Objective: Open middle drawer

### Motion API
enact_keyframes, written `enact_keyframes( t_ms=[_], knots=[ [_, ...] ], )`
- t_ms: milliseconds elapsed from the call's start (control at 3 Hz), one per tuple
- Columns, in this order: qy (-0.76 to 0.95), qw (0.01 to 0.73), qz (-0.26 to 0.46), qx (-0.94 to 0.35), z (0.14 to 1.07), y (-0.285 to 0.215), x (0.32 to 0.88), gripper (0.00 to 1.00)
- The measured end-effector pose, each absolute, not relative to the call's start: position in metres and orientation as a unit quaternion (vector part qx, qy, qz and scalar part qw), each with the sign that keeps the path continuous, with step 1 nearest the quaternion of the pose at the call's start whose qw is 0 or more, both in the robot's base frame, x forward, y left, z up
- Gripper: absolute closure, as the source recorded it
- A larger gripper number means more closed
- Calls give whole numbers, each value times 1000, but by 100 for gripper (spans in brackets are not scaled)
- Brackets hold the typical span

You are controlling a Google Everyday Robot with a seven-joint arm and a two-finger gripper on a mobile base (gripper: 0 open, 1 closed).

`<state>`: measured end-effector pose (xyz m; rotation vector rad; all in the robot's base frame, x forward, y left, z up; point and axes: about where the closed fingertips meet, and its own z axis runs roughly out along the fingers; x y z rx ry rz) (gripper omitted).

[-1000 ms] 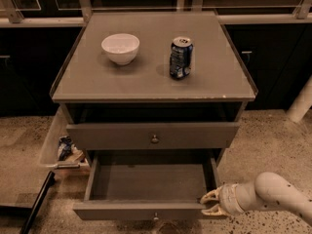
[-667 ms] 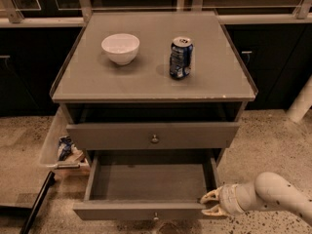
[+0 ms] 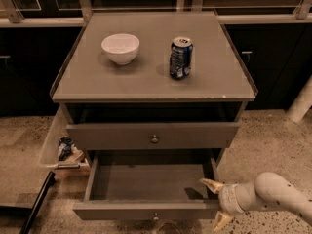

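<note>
We see what looks like an office kitchen corner. The pale robot gripper (image 3: pixel 210 204) is low by the grey cabinet's (image 3: pixel 146 84) right front corner. Up and left of it stand a round white bowl (image 3: pixel 120 48) and a blue drink can (image 3: pixel 181 57). Dark cupboards (image 3: pixel 278 67) line the wall behind it, and speckled stone floor (image 3: pixel 273 140) lies under it.
</note>
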<state>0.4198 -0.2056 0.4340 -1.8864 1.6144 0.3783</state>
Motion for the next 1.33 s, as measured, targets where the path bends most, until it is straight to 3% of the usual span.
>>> enact_keyframes(
  t_ms=[667,1333],
  knots=[
    [599,307,146,-725,441,-199,419,0],
    [562,328,92,-754,529,-203,428,0]
  ],
)
